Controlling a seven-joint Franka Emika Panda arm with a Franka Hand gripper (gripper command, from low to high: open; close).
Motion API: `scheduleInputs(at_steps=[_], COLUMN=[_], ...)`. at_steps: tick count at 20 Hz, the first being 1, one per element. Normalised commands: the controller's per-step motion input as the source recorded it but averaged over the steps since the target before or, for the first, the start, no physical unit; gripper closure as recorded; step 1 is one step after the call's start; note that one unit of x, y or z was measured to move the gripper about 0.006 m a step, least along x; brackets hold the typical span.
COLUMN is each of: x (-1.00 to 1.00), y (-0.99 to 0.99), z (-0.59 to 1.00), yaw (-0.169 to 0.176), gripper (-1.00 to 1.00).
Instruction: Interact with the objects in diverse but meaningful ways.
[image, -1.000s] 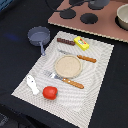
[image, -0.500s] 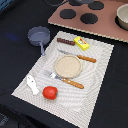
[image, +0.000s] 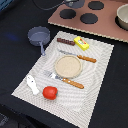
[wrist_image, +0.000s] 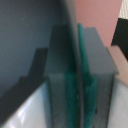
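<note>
In the wrist view my gripper (wrist_image: 79, 82) is part open, its green pads (wrist_image: 89, 85) pressed on a thin, curved grey rim (wrist_image: 73, 22); I cannot tell which item the rim belongs to. In the exterior view only a dark grey shape (image: 74, 3) shows at the top edge, over the pink stove board (image: 107, 29). On the striped mat (image: 97, 85) lie a brown sausage (image: 65, 42), a yellow packet (image: 82, 43), a red tomato (image: 49, 92) and a white fish-like piece (image: 33, 85). A grey frying pan (image: 39, 35) sits off the mat's far corner. A pale pot (image: 123, 16) stands on the board.
A round tan plate (image: 68, 65) lies in the middle of the mat, between an orange-handled knife (image: 80, 57) and an orange-handled fork (image: 67, 80). The stove board carries several dark burner discs (image: 89, 18). A black tabletop (image: 15, 60) surrounds the mat.
</note>
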Motion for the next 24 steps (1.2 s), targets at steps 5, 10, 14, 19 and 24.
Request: scheduleInputs(at_steps=[5,10,14,19,24], x=[-0.48,-0.29,-0.29,-0.21,-0.25], y=[-0.32,-0.20,-0.09,0.07,0.07], z=[-0.37,-0.26,-0.24,-0.15,-0.11], yaw=[0.015,0.000,0.000,0.029,0.038], gripper=[1.00,1.00,1.00,1.00,-1.00])
